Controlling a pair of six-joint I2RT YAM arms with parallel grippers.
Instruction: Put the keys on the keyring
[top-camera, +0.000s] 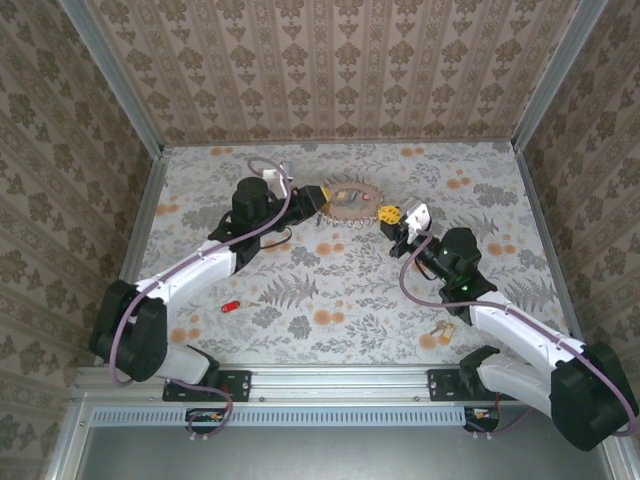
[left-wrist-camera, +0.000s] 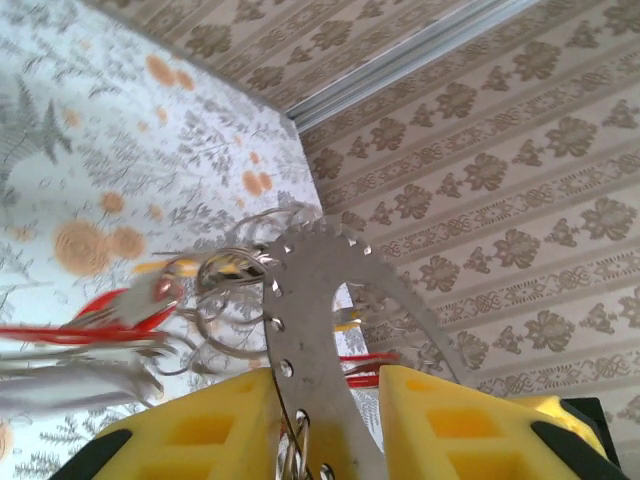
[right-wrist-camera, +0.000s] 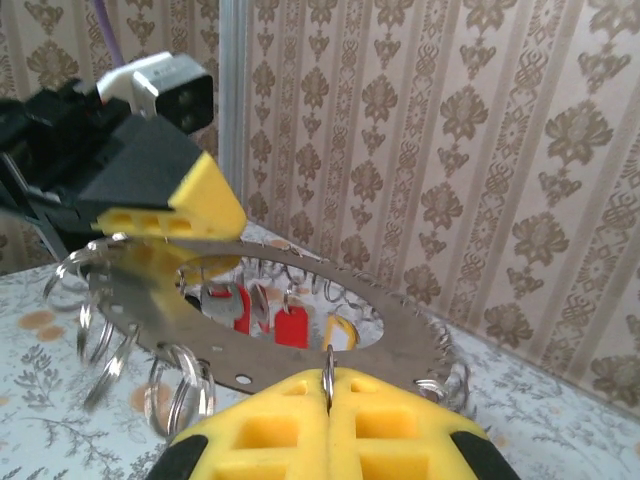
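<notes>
The keyring was at the far middle of the table. We saw the left gripper opening around its left rim, and the right gripper with fingers together on a small split ring at its right rim.

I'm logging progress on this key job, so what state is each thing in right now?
keyring: held off the table, roughly level, gripped at its rim.
left end effector: opening around the keyring.
right end effector: shut on a wire loop.
red key: lying loose on the table, not on the keyring.
brass key: lying loose on the table, not on the keyring.
</notes>
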